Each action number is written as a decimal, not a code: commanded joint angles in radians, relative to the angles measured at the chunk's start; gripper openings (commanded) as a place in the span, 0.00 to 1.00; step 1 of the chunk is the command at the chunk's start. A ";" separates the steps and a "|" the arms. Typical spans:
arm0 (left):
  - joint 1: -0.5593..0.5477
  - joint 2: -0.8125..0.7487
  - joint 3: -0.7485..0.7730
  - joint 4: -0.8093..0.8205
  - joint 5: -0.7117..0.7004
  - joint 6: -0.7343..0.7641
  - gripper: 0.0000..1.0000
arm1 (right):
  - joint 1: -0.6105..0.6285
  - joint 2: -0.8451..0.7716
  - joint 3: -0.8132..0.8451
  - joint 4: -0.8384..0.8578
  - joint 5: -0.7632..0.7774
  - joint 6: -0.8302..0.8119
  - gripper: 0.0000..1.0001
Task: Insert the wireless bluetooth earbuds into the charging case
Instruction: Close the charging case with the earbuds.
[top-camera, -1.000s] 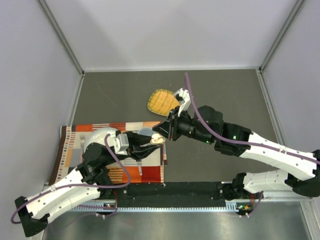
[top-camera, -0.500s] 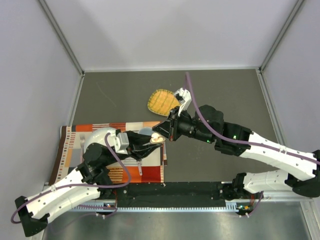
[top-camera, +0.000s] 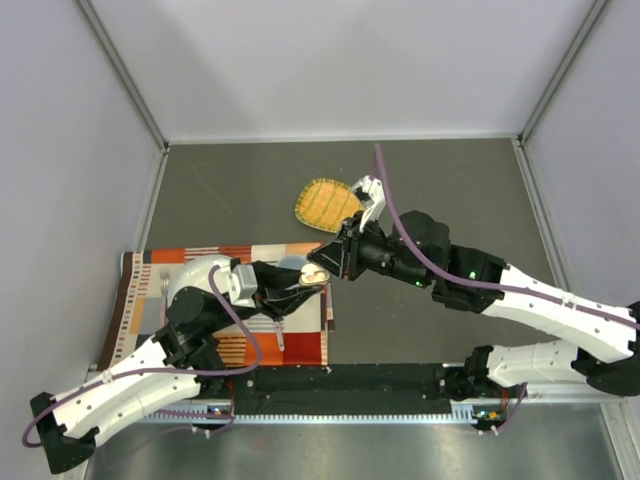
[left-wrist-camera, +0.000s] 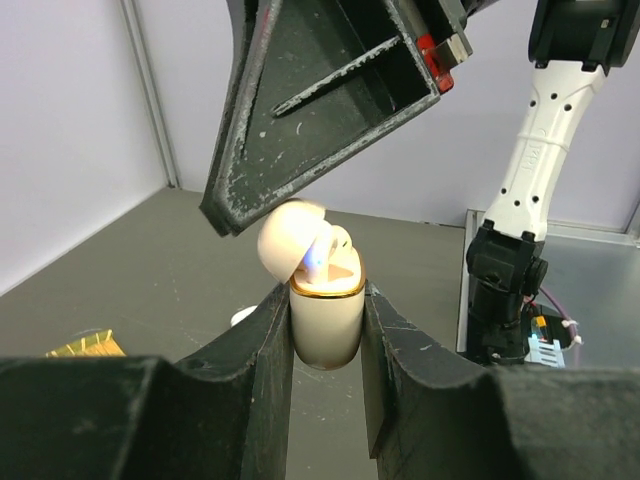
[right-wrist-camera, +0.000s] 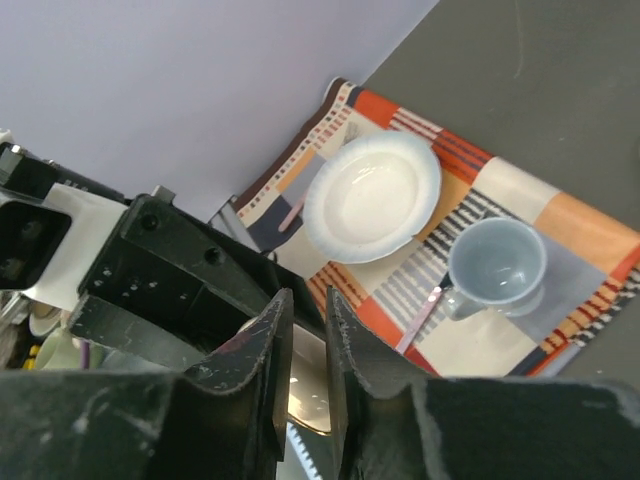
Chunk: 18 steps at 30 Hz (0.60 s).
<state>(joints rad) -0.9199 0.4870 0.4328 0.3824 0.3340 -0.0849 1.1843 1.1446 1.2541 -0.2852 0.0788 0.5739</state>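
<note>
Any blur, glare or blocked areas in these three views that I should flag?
Left wrist: the charging case is sharp, the hinged lid slightly overexposed, and the right gripper looms dark across the top. Right wrist: its own fingers are soft and fill the foreground; the bowl and cup stay clear. Top: evenly lit.

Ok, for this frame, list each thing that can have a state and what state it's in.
charging case: lid open, held upright between the left gripper's fingers
earbud: seated in the open case, top showing
left gripper: shut on the case
right gripper: fingers nearly together just above the case; cannot tell if it holds anything
cup: upright on the placemat, looks empty
bowl: upright on the placemat, empty
</note>
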 joint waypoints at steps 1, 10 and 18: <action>0.006 -0.008 0.011 0.101 -0.055 -0.018 0.00 | 0.012 -0.089 -0.022 -0.014 0.128 -0.045 0.25; 0.006 -0.005 0.003 0.104 -0.072 -0.013 0.00 | 0.014 -0.144 -0.068 0.029 0.020 -0.065 0.49; 0.006 0.005 0.014 0.111 -0.053 -0.009 0.00 | 0.014 -0.138 -0.093 0.024 0.039 -0.054 0.50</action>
<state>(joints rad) -0.9173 0.4870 0.4316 0.4191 0.2718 -0.0917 1.1893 1.0092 1.1564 -0.2802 0.1081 0.5251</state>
